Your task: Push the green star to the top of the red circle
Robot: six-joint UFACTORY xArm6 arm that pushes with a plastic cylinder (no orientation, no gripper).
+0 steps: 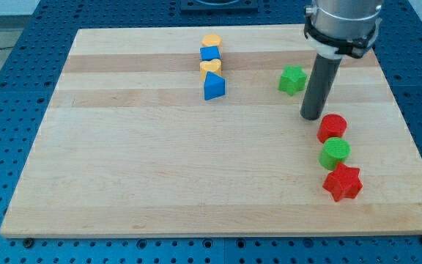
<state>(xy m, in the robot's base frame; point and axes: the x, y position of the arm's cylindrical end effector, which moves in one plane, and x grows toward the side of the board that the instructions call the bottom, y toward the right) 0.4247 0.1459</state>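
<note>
The green star [292,79] lies on the wooden board toward the view's upper right. The red circle [332,127] lies below and to the right of it, apart from it. My tip [312,116] rests on the board between them, just below and right of the green star and just left of the red circle, touching neither as far as I can see. The dark rod rises from it to the arm's grey end at the view's top right.
A green circle [335,152] sits right below the red circle, and a red star [342,182] below that. At the top middle stands a column: yellow block [212,40], blue block [210,53], yellow heart [210,67], blue triangle [214,86]. The board's [160,169] right edge is near.
</note>
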